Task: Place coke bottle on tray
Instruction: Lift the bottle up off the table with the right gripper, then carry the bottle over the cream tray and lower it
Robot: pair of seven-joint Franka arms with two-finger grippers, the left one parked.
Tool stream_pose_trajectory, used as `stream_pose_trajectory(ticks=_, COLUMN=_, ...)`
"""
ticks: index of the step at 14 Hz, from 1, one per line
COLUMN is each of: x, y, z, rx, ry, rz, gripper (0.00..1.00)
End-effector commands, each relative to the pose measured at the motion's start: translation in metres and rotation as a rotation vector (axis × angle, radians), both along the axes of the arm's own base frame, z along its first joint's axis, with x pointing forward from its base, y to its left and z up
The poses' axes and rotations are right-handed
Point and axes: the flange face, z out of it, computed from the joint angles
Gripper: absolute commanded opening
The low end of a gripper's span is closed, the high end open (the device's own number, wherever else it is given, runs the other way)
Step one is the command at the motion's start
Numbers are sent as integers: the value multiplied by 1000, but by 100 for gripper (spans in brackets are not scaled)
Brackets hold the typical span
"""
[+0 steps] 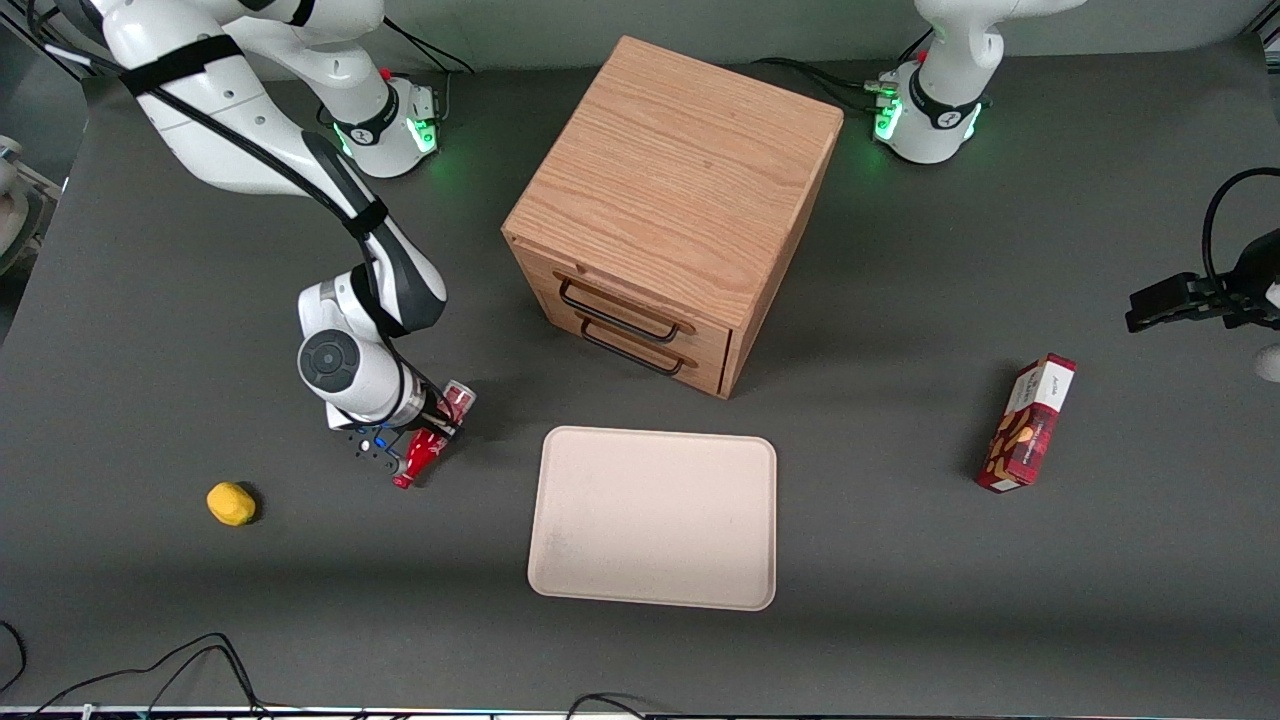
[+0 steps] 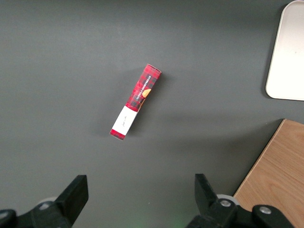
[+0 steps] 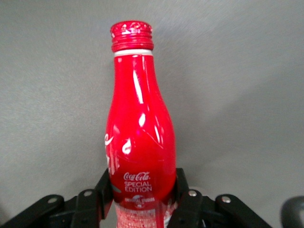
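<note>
The coke bottle (image 1: 425,452) is a slim red bottle with white lettering and a red cap. My right gripper (image 1: 437,424) is shut on its lower body, and the bottle is held roughly level with its cap pointing out away from the fingers. In the right wrist view the coke bottle (image 3: 140,142) fills the middle, with my gripper (image 3: 141,199) clamped on it and a black finger (image 3: 184,202) on each side. The tray (image 1: 560,560) is a flat pale beige rectangle lying on the dark table beside the bottle, toward the parked arm's end. It carries nothing.
A wooden cabinet (image 1: 675,200) with two black-handled drawers stands farther from the front camera than the tray. A yellow lemon-like object (image 1: 231,503) lies toward the working arm's end. A red snack box (image 1: 1028,424) lies toward the parked arm's end.
</note>
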Motion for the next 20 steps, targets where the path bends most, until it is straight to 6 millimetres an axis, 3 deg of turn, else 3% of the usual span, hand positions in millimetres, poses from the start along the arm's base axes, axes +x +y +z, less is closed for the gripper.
stream_pose_trajectory(ticks=1, x=-3, y=-11, z=95, rx=-41, ry=3, rz=-7, gripper=0)
stream_pose_trajectory(ticks=6, x=9, y=-30, z=262, rx=19, ry=68, rz=77, gripper=0)
stream_pose_trajectory(ticks=8, x=12, y=-35, z=310, rx=21, ry=100, rz=94, gripper=0)
stream_pose_trajectory(ticks=10, x=14, y=-40, z=339, rx=29, ry=80, rz=119, gripper=0)
stream_pose_trajectory(ticks=12, x=29, y=-37, z=336, rx=37, ry=83, rz=141, gripper=0)
stream_pose_trajectory(ticks=13, x=47, y=-33, z=326, rx=52, ry=86, rz=145, gripper=0)
stream_pose_trajectory(ticks=14, x=66, y=-16, z=312, rx=68, ry=84, rz=161, gripper=0)
stream_pose_trajectory(ticks=16, x=102, y=21, z=268, rx=87, ry=87, rz=185, gripper=0)
stream_pose_trajectory(ticks=18, x=120, y=72, z=215, rx=65, ry=66, rz=230, gripper=0)
stream_pose_trajectory(ticks=20, x=133, y=97, z=183, rx=74, ry=-11, rz=248, gripper=0)
